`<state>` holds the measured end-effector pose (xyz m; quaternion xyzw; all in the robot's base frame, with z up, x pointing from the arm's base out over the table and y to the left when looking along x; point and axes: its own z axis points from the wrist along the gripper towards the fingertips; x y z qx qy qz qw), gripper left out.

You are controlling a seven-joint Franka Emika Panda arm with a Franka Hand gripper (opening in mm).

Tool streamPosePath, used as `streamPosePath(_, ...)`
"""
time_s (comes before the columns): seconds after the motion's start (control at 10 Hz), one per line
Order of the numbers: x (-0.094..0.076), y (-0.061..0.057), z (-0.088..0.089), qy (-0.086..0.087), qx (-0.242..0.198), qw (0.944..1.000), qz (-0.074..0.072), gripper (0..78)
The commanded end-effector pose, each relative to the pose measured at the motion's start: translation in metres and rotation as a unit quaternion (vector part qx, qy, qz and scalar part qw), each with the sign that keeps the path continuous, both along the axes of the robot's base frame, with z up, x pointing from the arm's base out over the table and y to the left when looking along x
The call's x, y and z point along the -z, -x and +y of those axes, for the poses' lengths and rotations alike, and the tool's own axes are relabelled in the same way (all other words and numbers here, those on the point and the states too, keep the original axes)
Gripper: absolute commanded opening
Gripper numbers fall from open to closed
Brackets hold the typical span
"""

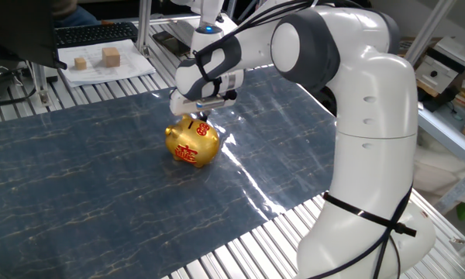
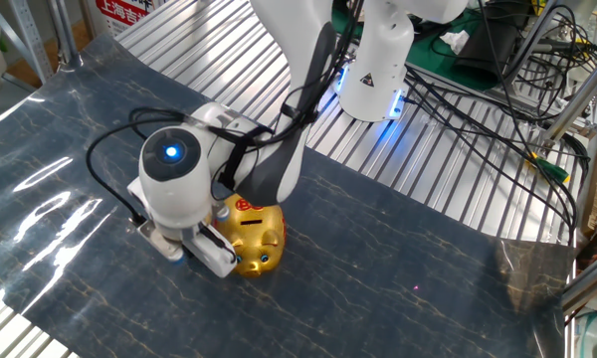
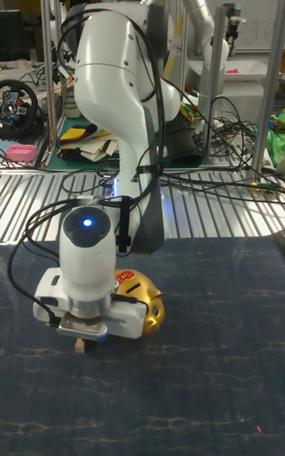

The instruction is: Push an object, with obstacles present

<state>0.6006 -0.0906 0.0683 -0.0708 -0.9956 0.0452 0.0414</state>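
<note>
Dark blue marbled sheeting [image 1: 101,178] covers the ribbed metal table [image 2: 458,169] where we work, with cables and shelving behind. Our one gripper [image 3: 82,339] points straight down over the sheet, and in the tall fixed view a single tiny tan wooden cube [image 3: 80,344] shows right beneath it at the fingertips; the jaws are shut, but we cannot tell whether they touch the cube, since the wrist housing hides them. In both fixed views the cube is hidden, behind the piggy bank in one and under the gripper in the other. Just beside the gripper, against its side, sits the one gold piggy bank [image 1: 191,143] with red characters, resting on the sheet; in the tall fixed view it lies to the right of the cube. Farther out, beyond the sheet's far edge, we count two larger wooden blocks [image 1: 111,56] on a white paper [image 1: 132,68], well apart from the gripper.
</note>
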Motion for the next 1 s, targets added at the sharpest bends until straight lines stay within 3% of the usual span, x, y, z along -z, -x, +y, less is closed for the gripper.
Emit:
streamPosePath(0.1,-0.002,0.011,-0.019,0.003,-0.012,0.9999,0.0,0.0)
streamPosePath(0.2,-0.001,0.018,-0.031,0.003,-0.016,0.9999,-0.001,0.0)
streamPosePath(0.7,-0.007,0.032,-0.059,0.008,-0.029,0.9996,0.001,0.0)
streamPosePath(1.0,-0.002,0.04,-0.074,0.006,-0.036,0.9993,-0.002,0.0)
